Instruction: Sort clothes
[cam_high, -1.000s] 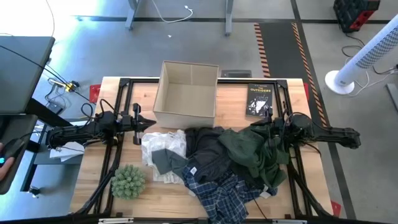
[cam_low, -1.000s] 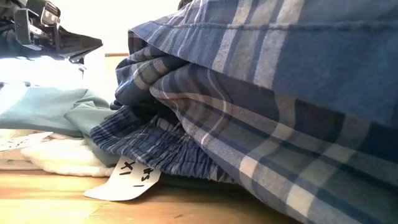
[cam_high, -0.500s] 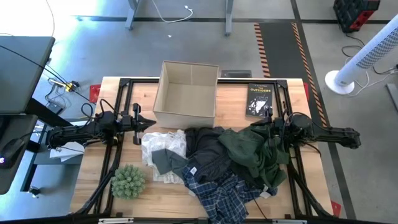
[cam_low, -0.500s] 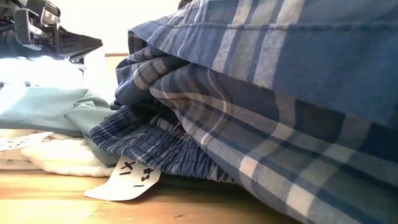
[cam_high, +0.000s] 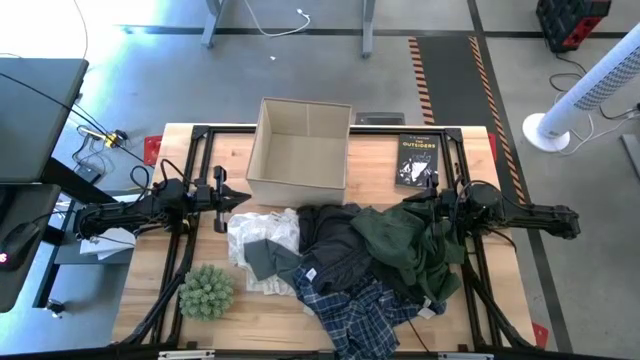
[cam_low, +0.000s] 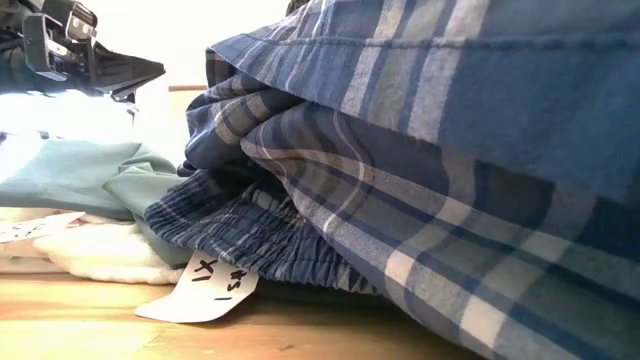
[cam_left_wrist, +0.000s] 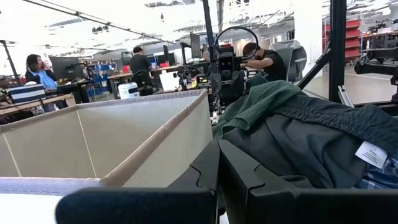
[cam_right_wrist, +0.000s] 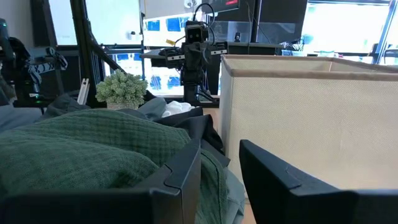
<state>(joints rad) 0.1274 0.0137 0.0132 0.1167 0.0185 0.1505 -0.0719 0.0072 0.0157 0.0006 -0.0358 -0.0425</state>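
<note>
Clothes (cam_high: 355, 260) fill the worktop's (cam_high: 490, 290) middle; box (cam_high: 298, 150) blocks the far side; plant ball (cam_high: 206, 291) near left; right edge free.

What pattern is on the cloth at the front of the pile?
Blue-and-white plaid garment; the low view shows it best.

Robotics lab/workshop: concrete floor w/ hazard tape (cam_high: 424, 75), benches w/ monitors (cam_left_wrist: 65, 65), other rigs, people (cam_left_wrist: 38, 68) at desks.
</note>
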